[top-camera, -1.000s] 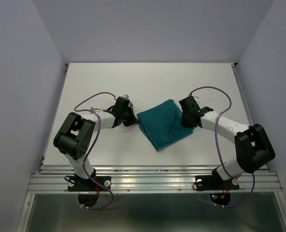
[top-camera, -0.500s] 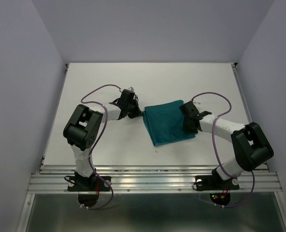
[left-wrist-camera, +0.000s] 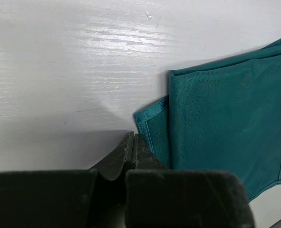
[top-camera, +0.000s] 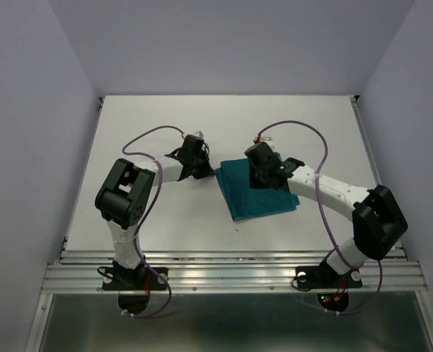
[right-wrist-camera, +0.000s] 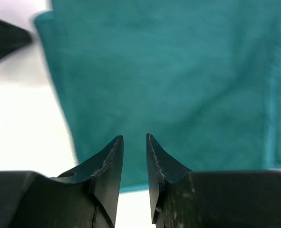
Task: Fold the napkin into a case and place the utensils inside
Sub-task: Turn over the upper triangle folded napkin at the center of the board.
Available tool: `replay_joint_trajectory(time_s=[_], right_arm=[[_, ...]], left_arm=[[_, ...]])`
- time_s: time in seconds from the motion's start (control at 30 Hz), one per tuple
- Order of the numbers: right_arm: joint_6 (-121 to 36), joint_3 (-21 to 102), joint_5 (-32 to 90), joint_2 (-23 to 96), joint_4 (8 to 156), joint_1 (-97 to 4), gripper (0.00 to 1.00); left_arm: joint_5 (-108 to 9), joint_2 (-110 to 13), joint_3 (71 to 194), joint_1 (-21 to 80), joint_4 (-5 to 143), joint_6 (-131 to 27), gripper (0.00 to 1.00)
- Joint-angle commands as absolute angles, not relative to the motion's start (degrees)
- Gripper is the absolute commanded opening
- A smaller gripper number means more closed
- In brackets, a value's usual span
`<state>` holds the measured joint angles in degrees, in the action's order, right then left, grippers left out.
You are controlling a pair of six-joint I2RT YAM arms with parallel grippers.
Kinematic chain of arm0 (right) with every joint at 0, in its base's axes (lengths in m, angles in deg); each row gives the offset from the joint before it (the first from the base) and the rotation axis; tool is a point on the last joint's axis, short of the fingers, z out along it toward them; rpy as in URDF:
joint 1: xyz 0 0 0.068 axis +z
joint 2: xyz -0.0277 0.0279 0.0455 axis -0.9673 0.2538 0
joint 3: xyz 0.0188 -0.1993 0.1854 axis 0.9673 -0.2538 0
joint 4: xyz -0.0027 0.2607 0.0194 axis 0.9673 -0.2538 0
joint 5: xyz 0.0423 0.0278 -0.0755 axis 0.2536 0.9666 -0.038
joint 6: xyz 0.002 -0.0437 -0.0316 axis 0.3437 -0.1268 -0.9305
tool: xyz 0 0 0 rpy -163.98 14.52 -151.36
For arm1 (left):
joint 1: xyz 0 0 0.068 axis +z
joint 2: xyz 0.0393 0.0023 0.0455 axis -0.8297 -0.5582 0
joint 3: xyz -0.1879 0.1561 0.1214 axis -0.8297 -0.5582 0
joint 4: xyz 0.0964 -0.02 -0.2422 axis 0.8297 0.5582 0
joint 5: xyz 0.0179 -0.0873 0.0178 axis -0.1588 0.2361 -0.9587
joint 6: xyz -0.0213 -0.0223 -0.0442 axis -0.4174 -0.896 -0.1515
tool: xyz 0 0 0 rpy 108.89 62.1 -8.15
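From overhead, the folded teal napkin (top-camera: 258,196) is lying on the table (top-camera: 150,125), with the left gripper (top-camera: 206,167) at its left corner and the right gripper (top-camera: 264,172) above it. Left wrist: fingertips (left-wrist-camera: 127,148) are pressing together beside the hem. Right wrist: fingers (right-wrist-camera: 111,161) are standing slightly parted, gripping nothing.

white table (top-camera: 165,121), pale lavender walls (top-camera: 231,44), even light

Bright even light, glare on table (left-wrist-camera: 107,42), right wrist view blurred
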<state>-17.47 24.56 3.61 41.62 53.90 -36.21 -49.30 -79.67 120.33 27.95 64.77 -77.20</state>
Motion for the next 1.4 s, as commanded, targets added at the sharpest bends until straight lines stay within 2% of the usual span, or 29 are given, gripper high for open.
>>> replay_joint_trajectory(time_s=[0.0,0.3,0.37,0.9,1.03,1.23,1.37], right_arm=[[-18.9,31.2,2.1,48.8,56.7,-32.9,0.32],[-20.4,45.3,2.4,63.0,59.0,-31.8,0.33],[-20.5,47.3,2.8,65.0,59.4,-31.8,0.36],[-19.7,54.5,2.1,74.8,59.8,-31.8,0.36],[-19.3,54.7,1.8,75.7,59.9,-31.8,0.29],[-19.3,53.8,0.8,74.6,60.4,-31.8,0.10],[-19.6,52.3,1.3,72.5,61.5,-31.8,0.08]], left_arm=[[-50.1,-78.4,122.2,28.0,67.7,-75.8,0.00],[-47.8,-78.8,122.3,28.6,66.5,-76.5,0.00],[-47.6,-78.3,122.2,28.8,66.5,-76.7,0.00],[-43.2,-78.9,121.6,29.4,61.0,-80.4,0.00],[-43.3,-80.4,121.9,29.6,61.0,-80.3,0.00],[-43.2,-82.4,121.8,29.8,60.7,-80.4,0.00],[-43.2,-83.8,122.2,29.9,60.8,-80.1,0.00]])
